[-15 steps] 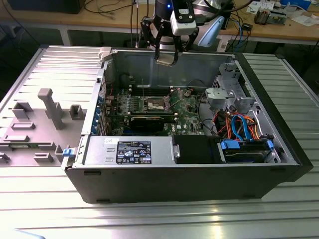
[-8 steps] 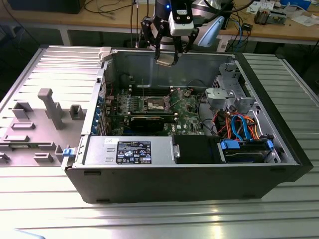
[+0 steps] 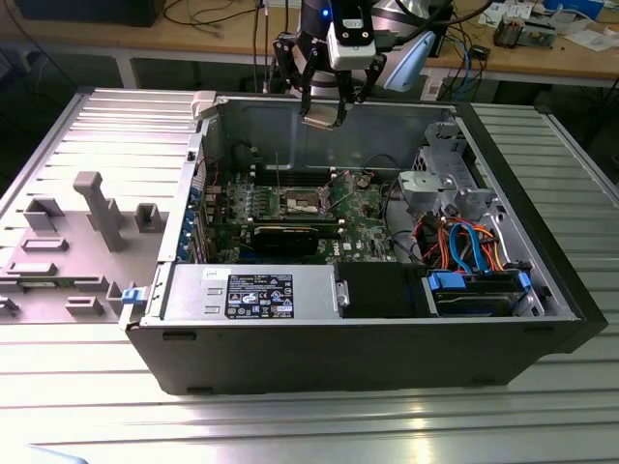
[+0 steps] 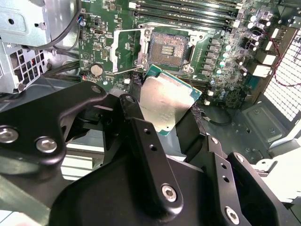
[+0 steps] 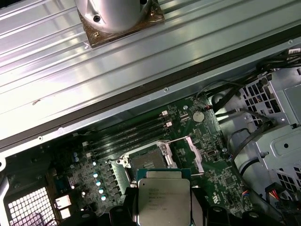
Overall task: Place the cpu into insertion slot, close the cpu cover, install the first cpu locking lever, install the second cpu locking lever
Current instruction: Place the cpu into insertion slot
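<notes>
My gripper [image 3: 322, 111] hangs above the open computer case, shut on the cpu [image 3: 321, 119]. In both wrist views the cpu [image 4: 165, 100] [image 5: 162, 197] is a flat silver-topped square with a green edge, clamped between the black fingers [image 4: 134, 112]. Below it on the green motherboard [image 3: 363, 217] lies the insertion slot [image 4: 168, 47] [image 5: 146, 163] [image 3: 303, 201], bare, with its dark pin field showing. The cpu cover [image 4: 123, 49] [image 5: 194, 151] stands flipped open beside the slot. The cpu is well above the slot and apart from it.
Long black memory slots [image 4: 183, 8] [image 5: 127, 134] run beside the socket. A drive cage [image 3: 440, 184] with orange and blue cables [image 3: 464, 242] fills the exterior view's right. A power supply [image 3: 251, 295] sits at the front. Grey fixtures [image 3: 97, 213] stand outside the case.
</notes>
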`<state>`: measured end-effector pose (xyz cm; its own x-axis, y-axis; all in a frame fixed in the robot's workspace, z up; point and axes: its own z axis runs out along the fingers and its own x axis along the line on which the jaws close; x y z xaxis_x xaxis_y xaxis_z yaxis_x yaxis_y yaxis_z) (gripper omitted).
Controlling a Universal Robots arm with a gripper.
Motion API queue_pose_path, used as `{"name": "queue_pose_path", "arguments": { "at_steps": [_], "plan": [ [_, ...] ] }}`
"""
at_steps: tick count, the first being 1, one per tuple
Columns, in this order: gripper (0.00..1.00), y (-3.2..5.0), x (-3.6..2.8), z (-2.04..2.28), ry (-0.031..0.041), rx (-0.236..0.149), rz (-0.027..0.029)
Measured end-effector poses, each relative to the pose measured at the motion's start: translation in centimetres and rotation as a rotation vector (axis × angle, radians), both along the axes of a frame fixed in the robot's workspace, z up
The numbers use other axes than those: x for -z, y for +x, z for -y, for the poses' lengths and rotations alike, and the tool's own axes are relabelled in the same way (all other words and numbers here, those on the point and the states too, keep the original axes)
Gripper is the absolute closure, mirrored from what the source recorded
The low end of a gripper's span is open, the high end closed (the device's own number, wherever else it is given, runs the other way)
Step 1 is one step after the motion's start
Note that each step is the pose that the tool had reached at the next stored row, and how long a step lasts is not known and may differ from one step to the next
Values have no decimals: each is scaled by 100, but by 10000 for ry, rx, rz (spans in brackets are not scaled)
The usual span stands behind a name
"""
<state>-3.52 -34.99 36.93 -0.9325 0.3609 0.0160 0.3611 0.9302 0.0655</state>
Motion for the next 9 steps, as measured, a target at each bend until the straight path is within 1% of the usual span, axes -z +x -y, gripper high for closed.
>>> {"name": "queue_pose_path", "arguments": {
  "at_steps": [6, 9],
  "plan": [
    [46, 0, 0, 0, 0, 25, 1],
    [46, 0, 3, 0, -4, 268, 1]
  ]
}}
